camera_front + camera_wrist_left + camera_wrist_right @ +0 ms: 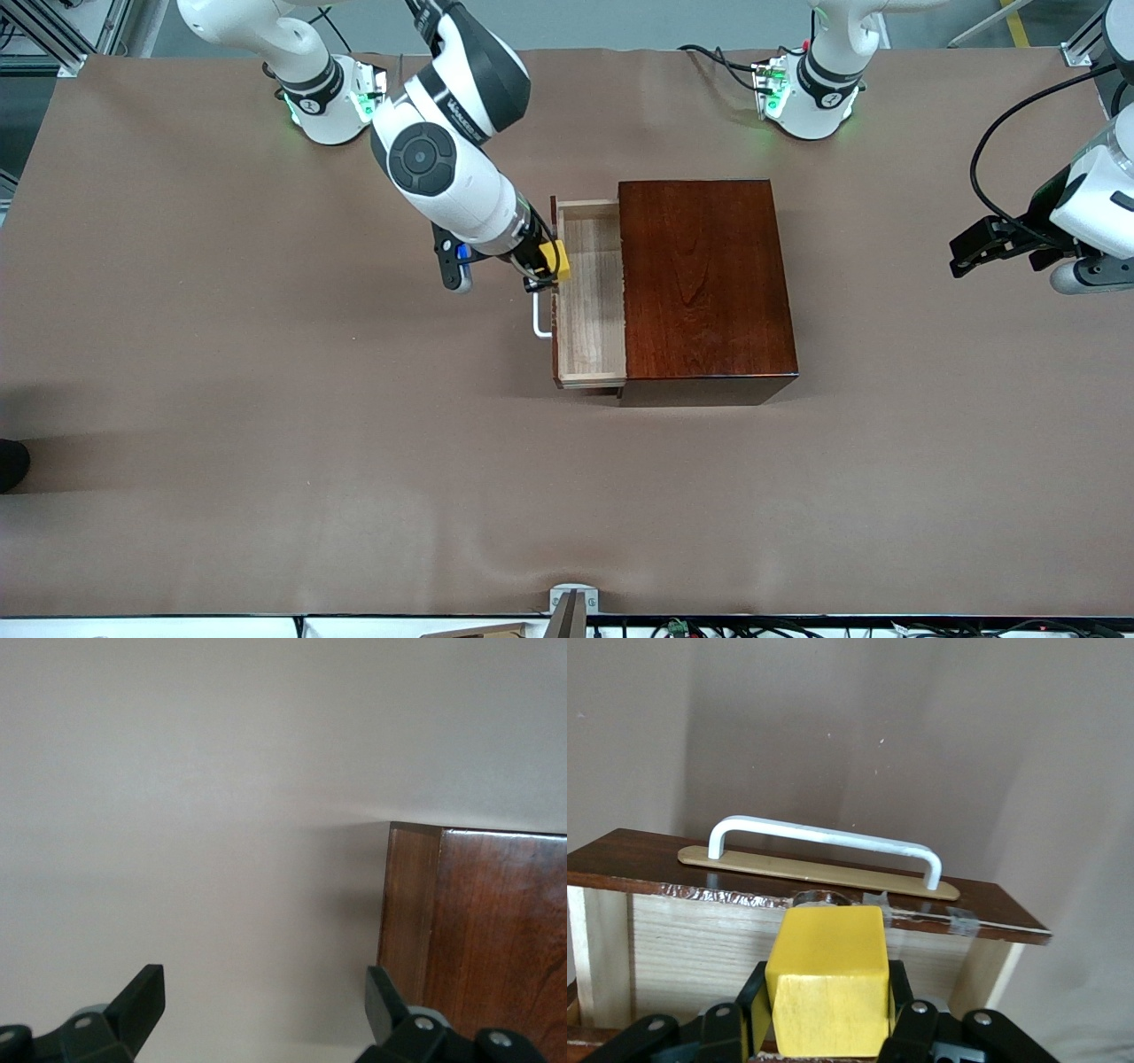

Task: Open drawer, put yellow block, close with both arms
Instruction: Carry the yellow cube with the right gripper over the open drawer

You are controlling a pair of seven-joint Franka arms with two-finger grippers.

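The drawer (587, 297) stands pulled out of the dark mahogany box (704, 279) toward the right arm's end of the table, its pale wood tray bare. Its white bar handle (539, 323) (824, 846) shows on the dark front. My right gripper (551, 266) (826, 1010) is shut on the yellow block (557, 259) (828, 979), holding it over the drawer's front edge. My left gripper (997, 244) (266, 1001) waits open over bare table beside the box at the left arm's end, nothing between its fingers.
The brown table cover (266, 425) spreads wide round the box. A small metal bracket (571, 602) sits at the table's edge nearest the front camera. The arm bases (332, 97) stand along the edge farthest from it.
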